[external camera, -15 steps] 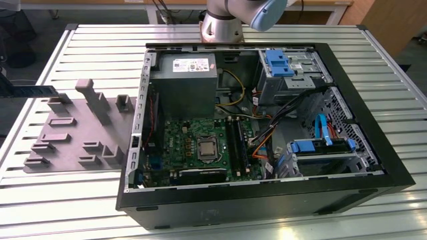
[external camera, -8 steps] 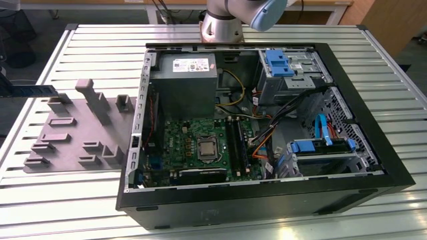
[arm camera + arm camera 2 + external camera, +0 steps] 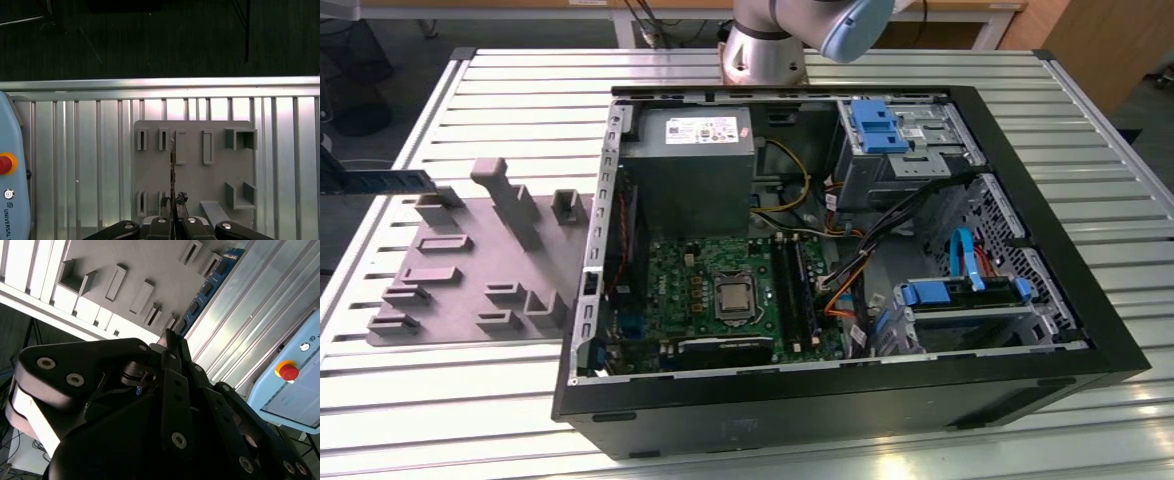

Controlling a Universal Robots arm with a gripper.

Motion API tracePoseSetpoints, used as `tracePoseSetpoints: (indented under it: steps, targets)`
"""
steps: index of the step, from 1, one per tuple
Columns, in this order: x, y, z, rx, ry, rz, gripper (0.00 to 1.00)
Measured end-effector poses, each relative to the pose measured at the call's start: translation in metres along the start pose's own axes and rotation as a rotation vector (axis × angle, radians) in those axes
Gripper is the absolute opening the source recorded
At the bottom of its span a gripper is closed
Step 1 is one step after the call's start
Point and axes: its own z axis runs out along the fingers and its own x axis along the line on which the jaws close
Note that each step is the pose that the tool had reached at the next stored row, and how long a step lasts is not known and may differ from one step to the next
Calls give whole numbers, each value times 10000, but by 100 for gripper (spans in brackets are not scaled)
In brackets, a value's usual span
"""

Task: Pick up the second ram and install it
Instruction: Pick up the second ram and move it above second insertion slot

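In the second wrist view the black end effector (image 3: 170, 337) is narrowed onto one end of the ram (image 3: 207, 287), a blue board with a row of small black chips. The stick reaches out from the fingertips over the grey plate (image 3: 165, 270) with its raised slots. One pale blue control box (image 3: 300, 390) carries one red button (image 3: 289, 371) and some small lettering.

In the first wrist view the end effector points straight down at the plate. The ram shows edge-on as a thin dark line between the second and third of four narrow slots in one row. A second row has two narrow slots, and two wider open brackets stand on the plate as well. Whether the ram touches the plate I cannot tell.

In the exterior view the arm (image 3: 767, 45) rises from the tabletop's (image 3: 761, 65) far edge. The ram hangs level by the edge on the exterior view's left, beside the plate. One open computer case (image 3: 854, 400) fills the middle. Its grey power supply (image 3: 687, 165) bears one white label (image 3: 702, 130)
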Motion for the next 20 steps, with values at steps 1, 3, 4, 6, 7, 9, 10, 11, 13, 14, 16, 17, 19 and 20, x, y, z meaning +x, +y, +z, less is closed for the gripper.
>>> tracePoseSetpoints:
  steps: [1, 3, 4, 6, 7, 9, 10, 11, 13, 14, 16, 17, 19, 20]
  targets:
    - [0, 0, 0, 0, 1, -41, 14]
    - [0, 0, 0, 0, 1, -134, 14]
    - [0, 0, 0, -1, 1, -137, 14]
    - [0, 0, 0, -1, 1, -141, 14]
    - [0, 0, -4, -2, 2, -140, 14]
    - [0, 0, -19, -3, 3, -140, 14]
    - [0, 0, -30, -2, 2, -140, 14]
    - [0, 0, -41, -2, 2, -140, 14]
    - [0, 0, -69, -1, 1, -140, 14]
    - [0, 0, -83, -1, 1, -140, 14]
    - [0, 1, -115, -1, 1, -140, 14]
    - [0, 1, -132, -1, 1, -140, 14]
    - [-1, 1, -166, 0, 1, -140, 14]
    - [-1, 1, -185, 0, 1, -140, 14]
